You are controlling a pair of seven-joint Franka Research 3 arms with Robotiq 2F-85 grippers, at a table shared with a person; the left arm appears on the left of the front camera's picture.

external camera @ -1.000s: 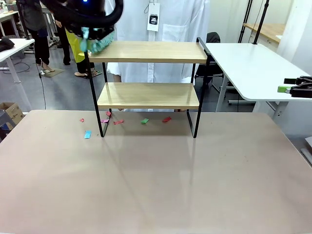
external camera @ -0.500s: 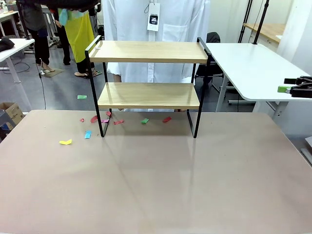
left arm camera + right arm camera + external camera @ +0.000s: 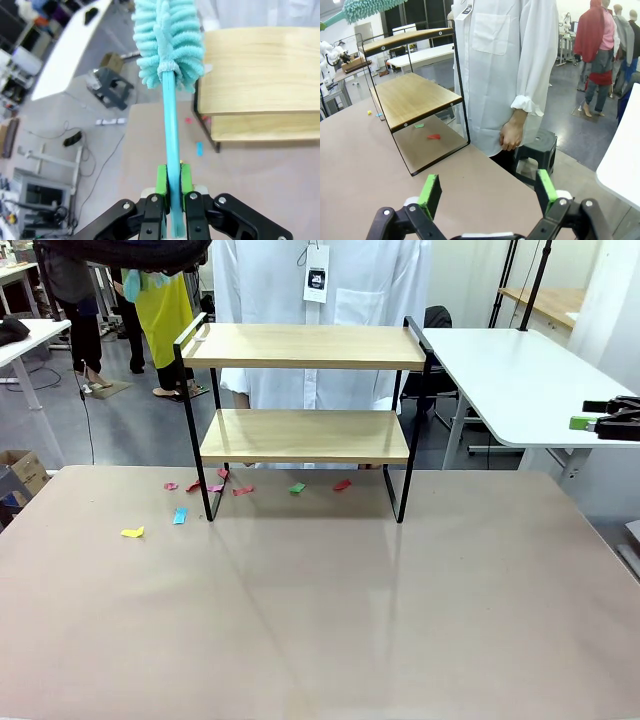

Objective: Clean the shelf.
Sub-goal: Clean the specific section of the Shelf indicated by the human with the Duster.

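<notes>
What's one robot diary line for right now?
left claw: shut on duster | right claw: open | paper scraps: on table by shelf

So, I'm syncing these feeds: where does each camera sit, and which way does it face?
Front view: fixed on the robot's side, facing across the table at the shelf and white-coated person; right tool at right edge.
Left wrist view: above the shelf's end, looking down along the left tool, shut on a teal duster.
Right wrist view: beside the table, looking past the open right tool at shelf and person.
Shared: shelf in all; duster in both wrist views.
</notes>
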